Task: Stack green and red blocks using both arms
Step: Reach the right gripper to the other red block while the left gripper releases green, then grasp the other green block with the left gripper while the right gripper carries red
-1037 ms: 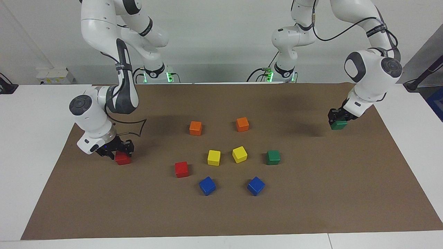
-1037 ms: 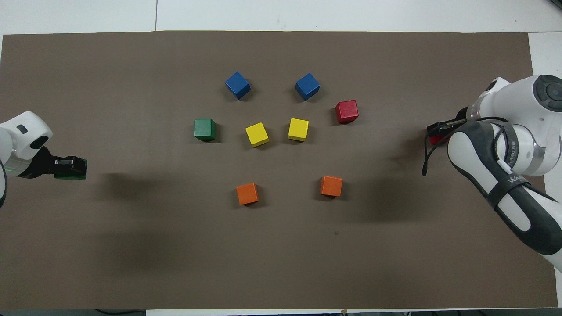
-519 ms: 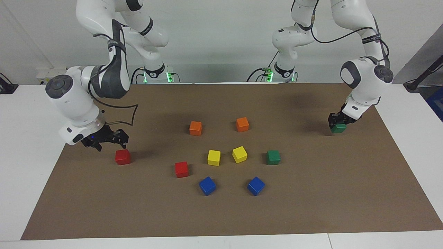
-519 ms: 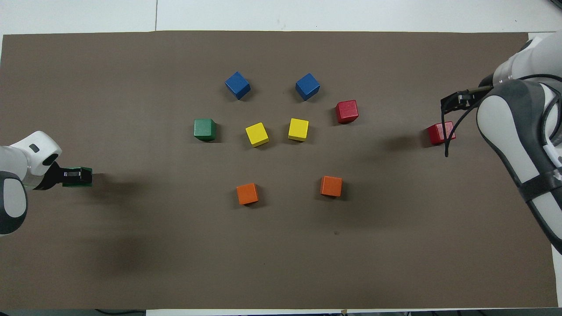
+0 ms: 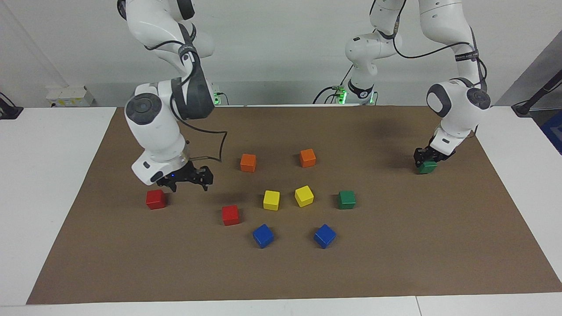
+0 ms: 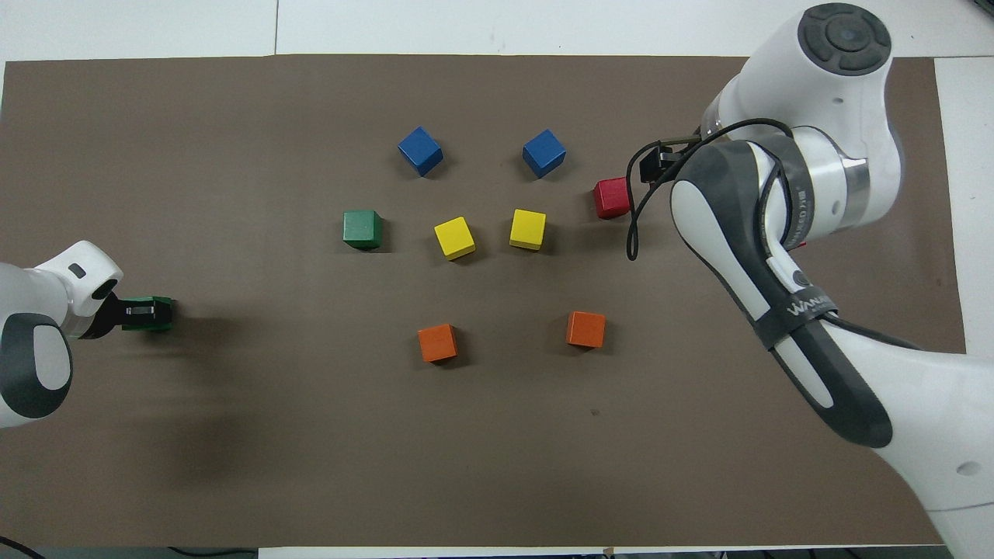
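Not much to read here, honestly. The only lettering I can make out is on the dark strap [image 6: 800, 304] wrapped round the right arm [image 6: 776, 256] in the overhead view: white capitals that look like "WANLI", though the last letters run round the curve and I can't be sure of them. The same kind of strap on the left arm [image 5: 466, 56] in the facing view has white print too, but I can't read it. The blocks carry no markings.
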Controlling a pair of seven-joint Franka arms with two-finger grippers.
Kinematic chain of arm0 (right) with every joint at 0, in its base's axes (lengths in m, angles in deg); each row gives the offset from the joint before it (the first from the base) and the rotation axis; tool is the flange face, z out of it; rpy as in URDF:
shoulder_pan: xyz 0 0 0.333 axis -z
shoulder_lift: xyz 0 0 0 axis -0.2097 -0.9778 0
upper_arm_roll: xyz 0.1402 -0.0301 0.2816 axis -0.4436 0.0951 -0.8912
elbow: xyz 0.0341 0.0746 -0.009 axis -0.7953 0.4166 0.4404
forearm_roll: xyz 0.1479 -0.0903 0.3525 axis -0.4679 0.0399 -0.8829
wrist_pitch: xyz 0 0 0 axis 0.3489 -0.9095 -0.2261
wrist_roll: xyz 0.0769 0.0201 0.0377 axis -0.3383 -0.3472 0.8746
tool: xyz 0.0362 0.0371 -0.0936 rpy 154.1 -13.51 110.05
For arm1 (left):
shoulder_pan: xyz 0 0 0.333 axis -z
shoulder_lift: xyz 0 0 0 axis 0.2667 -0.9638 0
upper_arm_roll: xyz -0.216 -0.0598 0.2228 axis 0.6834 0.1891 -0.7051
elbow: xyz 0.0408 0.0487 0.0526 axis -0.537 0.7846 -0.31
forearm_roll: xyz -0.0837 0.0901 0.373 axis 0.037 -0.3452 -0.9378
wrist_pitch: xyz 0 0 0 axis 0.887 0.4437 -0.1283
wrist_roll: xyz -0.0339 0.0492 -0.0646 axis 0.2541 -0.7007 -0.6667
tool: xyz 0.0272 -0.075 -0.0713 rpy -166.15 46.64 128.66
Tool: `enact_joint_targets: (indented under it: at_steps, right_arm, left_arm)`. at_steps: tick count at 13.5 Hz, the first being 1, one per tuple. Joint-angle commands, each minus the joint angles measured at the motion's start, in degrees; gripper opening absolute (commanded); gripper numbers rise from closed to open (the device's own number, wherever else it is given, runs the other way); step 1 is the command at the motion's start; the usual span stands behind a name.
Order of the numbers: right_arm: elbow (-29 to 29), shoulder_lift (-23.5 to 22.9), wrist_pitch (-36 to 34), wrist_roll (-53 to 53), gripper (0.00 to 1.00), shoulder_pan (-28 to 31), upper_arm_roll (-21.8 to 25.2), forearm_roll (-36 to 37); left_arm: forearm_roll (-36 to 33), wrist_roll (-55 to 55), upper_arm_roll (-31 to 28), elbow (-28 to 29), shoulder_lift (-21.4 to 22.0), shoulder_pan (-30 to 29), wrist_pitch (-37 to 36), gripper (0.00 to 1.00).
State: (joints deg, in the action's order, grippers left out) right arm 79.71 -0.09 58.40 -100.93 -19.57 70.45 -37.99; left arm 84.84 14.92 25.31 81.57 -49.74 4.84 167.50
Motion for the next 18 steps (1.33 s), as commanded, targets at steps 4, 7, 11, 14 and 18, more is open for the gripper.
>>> enact_joint_targets:
  at_steps: [4,7,11,14,18]
  right_arm:
    - [-3.0,-5.7,5.6,-0.8,1.00,-1.9,0.0,0.6]
    - [-3.0,-7.5,7.6,-1.3,1.00,-3.5,0.0,0.5]
    - [-3.0,-8.6,10.5,-3.1,1.00,-4.8,0.0,0.3]
    - [0.9,-8.5,16.2,-3.7,1.00,-4.5,0.0,0.2]
    - [5.4,-7.8,19.9,-5.5,0.90,-5.1,0.0,0.2]
  left_arm:
    - [-0.9,6.6,0.5,0.6,-0.2,-2.1,1.5,1.00]
    - [-1.0,7.7,0.5,-4.0,0.2,-1.7,-6.0,1.00]
    - [-1.0,7.3,0.8,-19.2,-0.2,2.3,-23.8,1.00]
    - [-0.8,-1.2,0.9,-27.4,-2.5,9.2,-28.2,1.00]
    - [1.8,-16.6,1.0,-29.3,-5.7,21.2,-23.2,1.00]
